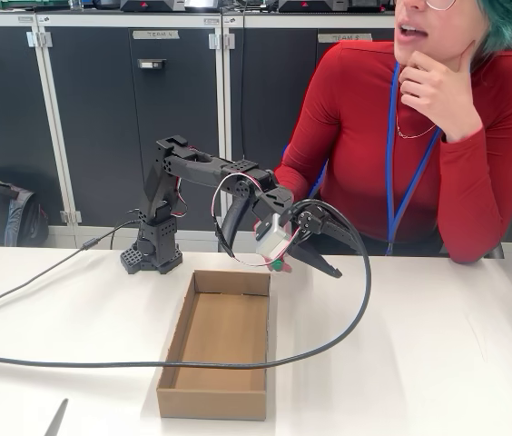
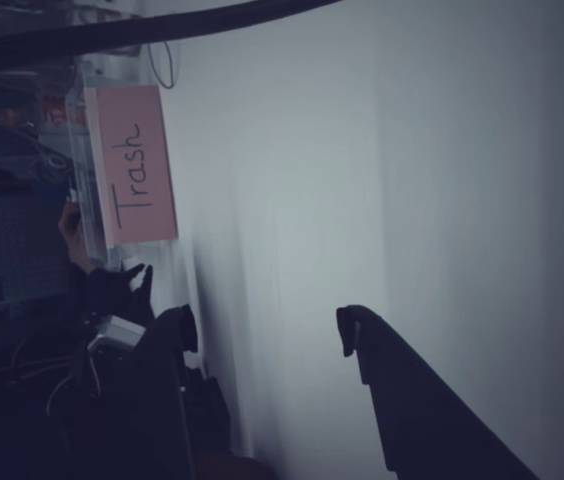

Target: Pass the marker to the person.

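Note:
My black gripper reaches to the right above the table, just past the far right corner of the cardboard box. In the wrist view the gripper is open, with nothing but white table between its dark fingers. Under the white wrist camera a small green and red bit shows; I cannot tell whether it is the marker. The person, in a red top with a blue lanyard, leans on the table's far side. One hand is at the chin; the other arm drops behind my arm.
A thick black cable loops from the wrist across the table and over the box. The arm's base stands at the back left. Dark cabinets line the wall. The wrist view lies on its side and shows a pink "Trash" sign.

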You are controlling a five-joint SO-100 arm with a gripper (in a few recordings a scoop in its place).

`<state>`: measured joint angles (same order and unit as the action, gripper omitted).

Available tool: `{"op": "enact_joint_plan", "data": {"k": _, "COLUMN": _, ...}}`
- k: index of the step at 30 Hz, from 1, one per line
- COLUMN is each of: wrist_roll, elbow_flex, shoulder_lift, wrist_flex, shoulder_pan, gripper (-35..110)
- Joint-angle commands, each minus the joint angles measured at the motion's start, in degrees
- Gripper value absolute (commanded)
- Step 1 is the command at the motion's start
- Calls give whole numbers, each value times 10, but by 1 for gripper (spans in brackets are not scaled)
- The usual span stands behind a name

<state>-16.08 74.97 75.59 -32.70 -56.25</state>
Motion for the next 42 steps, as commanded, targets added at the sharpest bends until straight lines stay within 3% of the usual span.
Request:
{"op": "enact_joint_plan", "data": {"k": 1, "wrist_roll": 0, "elbow_flex": -3, "shoulder_lift": 53, "wrist_flex": -1, "shoulder_pan": -1, "gripper": 31}}
{"op": "enact_joint_plan", "data": {"k": 42, "wrist_roll": -15, "elbow_flex": -6, "shoulder_lift": 44, "wrist_flex": 15, "shoulder_pan": -3, "gripper": 31}}
